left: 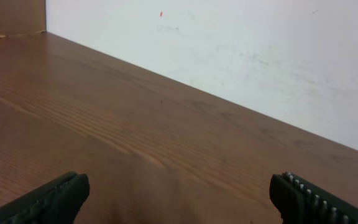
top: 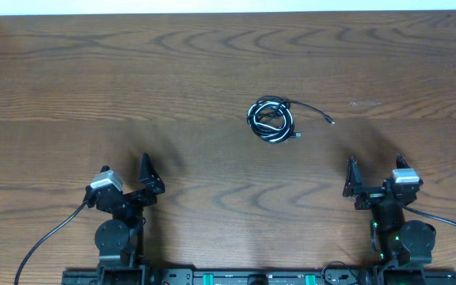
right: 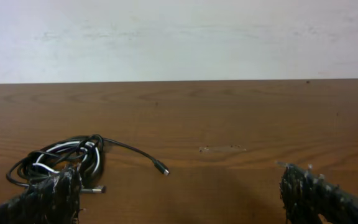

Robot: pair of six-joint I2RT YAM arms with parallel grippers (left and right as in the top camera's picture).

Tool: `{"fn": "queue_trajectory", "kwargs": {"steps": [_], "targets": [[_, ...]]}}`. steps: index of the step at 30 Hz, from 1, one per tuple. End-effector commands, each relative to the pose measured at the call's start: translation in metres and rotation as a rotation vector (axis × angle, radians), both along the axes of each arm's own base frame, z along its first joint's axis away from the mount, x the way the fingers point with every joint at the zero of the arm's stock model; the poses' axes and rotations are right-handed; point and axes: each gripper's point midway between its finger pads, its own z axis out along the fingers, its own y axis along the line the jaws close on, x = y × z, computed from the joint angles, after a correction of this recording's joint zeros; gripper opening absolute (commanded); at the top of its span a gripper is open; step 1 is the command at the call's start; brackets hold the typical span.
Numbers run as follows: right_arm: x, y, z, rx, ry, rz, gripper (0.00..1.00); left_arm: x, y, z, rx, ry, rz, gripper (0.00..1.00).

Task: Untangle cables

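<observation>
The cables [top: 271, 120] lie in one small coiled bundle of black and white cords on the wooden table, right of centre. One black cord end with a small plug [top: 331, 121] trails out to the right. In the right wrist view the bundle [right: 58, 160] sits at the lower left, partly behind my right gripper's left fingertip, and the plug [right: 161, 168] lies free. My right gripper [top: 374, 180] is open and empty, near the front edge, well short of the bundle. My left gripper [top: 129, 180] is open and empty at the front left, far from the cables.
A white wall [right: 179, 37] rises behind the table's far edge. A faint pale smudge [top: 364, 103] marks the wood right of the bundle. Thick black arm wires [top: 50, 233] run off the front edge beside both arm bases.
</observation>
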Motion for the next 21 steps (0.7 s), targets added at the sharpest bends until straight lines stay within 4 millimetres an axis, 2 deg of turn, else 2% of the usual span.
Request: {"fn": "queue_trajectory", "kwargs": {"steps": [1,21], "targets": [[0.0003,-0.0029,-0.003,0.012,0.013,-0.015,0.99,-0.0013,0.0036,-0.0189,0.01,0.06,0.018,0.98],[0.0003,-0.0029,-0.003,0.012,0.013,-0.015,0.99,-0.0012,0.0036,-0.0189,0.01,0.06,0.017,0.98]]}}
